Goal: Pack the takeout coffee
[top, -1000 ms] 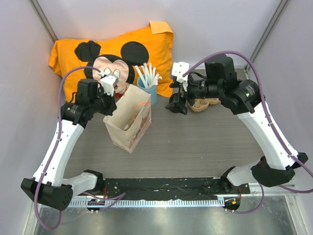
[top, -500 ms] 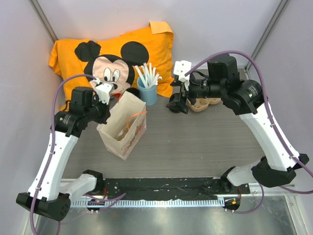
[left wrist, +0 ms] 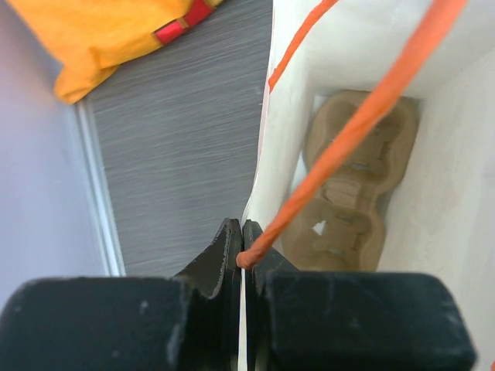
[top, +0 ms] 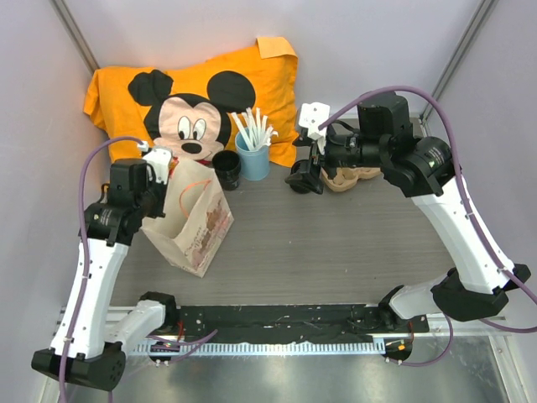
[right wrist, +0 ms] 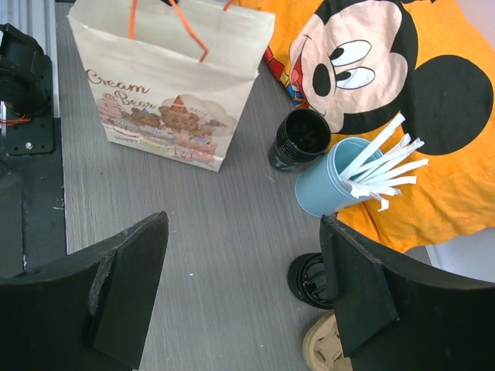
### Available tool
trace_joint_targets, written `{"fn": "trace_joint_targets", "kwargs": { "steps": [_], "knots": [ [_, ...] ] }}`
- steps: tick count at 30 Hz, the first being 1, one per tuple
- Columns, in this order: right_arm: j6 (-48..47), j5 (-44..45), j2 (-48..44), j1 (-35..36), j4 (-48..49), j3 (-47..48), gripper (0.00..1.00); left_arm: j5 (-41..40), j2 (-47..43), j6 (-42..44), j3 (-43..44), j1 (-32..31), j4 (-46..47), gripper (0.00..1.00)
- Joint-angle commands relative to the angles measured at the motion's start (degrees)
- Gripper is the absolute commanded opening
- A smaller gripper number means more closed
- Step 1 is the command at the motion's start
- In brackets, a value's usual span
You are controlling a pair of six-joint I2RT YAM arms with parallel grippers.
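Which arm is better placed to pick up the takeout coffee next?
Right, likely. The right gripper is open and empty, facing the takeout coffee; the left gripper is shut on the paper bag.

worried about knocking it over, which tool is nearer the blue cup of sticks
Right. The right tool hangs just right of the blue cup; the left tool pinches the paper bag farther left.

Bright, even light, soft shadows; left fingers blurred close up.

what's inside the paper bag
A brown cardboard cup carrier lies on the floor of the paper bag, no cup in it. The left claw, shut on the bag's rim, hides the near part of the inside.
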Motion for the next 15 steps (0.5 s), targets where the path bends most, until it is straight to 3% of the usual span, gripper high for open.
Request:
{"fn": "trace_joint_targets", "kwargs": {
  "steps": [1, 7, 15],
  "knots": [
    [0.53, 0.36, -1.02, -0.25, 2.22, 1.44, 0.83, -4.44, 0.32, 1.32, -0.24, 4.71, 1.28, 0.0],
    [0.26, 0.53, -1.63, -0.25, 2.4, 0.65, 0.83, -3.83, 3.13, 3.08, 0.82, 12.35, 5.67, 0.0],
    [0.44, 0.53, -1.81, -0.25, 2.84, -0.4, 0.83, -1.19, 9.1, 4.13, 2.14, 16.59, 12.97, 0.0]
  ]
}}
